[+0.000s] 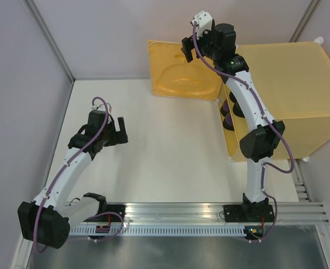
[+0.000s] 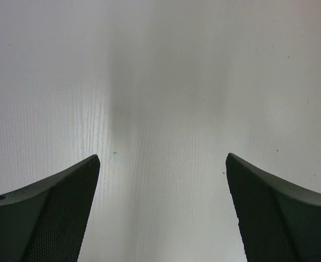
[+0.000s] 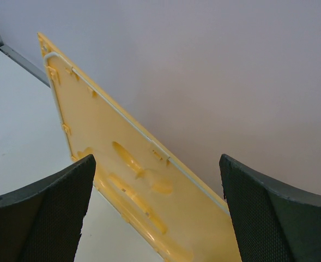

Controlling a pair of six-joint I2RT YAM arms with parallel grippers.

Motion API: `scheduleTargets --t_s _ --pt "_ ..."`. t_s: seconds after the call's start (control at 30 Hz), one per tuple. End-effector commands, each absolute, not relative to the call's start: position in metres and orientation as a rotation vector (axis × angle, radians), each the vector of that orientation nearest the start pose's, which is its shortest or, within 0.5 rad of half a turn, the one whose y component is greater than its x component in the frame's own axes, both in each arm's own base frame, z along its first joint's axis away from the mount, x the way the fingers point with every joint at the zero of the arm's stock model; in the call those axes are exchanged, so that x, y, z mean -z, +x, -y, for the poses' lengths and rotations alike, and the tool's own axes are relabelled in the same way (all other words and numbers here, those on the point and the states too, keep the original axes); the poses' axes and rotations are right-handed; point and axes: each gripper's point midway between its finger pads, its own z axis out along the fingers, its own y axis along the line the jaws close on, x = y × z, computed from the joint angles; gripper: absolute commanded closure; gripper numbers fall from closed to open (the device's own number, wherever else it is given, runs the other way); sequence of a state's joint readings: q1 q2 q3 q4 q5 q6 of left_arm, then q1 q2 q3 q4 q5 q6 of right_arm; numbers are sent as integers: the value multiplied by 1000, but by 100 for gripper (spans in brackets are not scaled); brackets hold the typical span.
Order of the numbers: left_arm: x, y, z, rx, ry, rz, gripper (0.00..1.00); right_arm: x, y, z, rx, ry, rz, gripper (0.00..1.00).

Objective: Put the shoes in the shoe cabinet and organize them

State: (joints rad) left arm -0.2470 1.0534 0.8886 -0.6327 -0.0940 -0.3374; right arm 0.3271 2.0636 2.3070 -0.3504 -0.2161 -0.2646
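Door [image 1: 181,70] of shoe cabinet [image 1: 282,84] stands open at rear, directly ahead of right tool [image 1: 187,50], which we find spread wide, empty. Shoes [image 1: 227,111] sit inside cabinet mouth. Left tool [image 1: 115,130], likewise wide w/ nothing held, hangs well apart over counter [image 1: 153,145]; right arm [image 1: 254,112] nearer.
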Motion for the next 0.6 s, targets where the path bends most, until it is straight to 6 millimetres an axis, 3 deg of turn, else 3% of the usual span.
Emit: scheduleTargets --t_s 0.0,0.33,0.57 --pt "-157 285 68 173 -104 -2347 2 -416 578 -226 -215 -680 -1457 2" --pt "-159 286 66 155 -100 -2337 2 -390 587 -236 -237 -743 -1479 2" --pt "-158 286 65 149 -102 -2340 2 -374 574 -239 -265 -826 -1524 2"
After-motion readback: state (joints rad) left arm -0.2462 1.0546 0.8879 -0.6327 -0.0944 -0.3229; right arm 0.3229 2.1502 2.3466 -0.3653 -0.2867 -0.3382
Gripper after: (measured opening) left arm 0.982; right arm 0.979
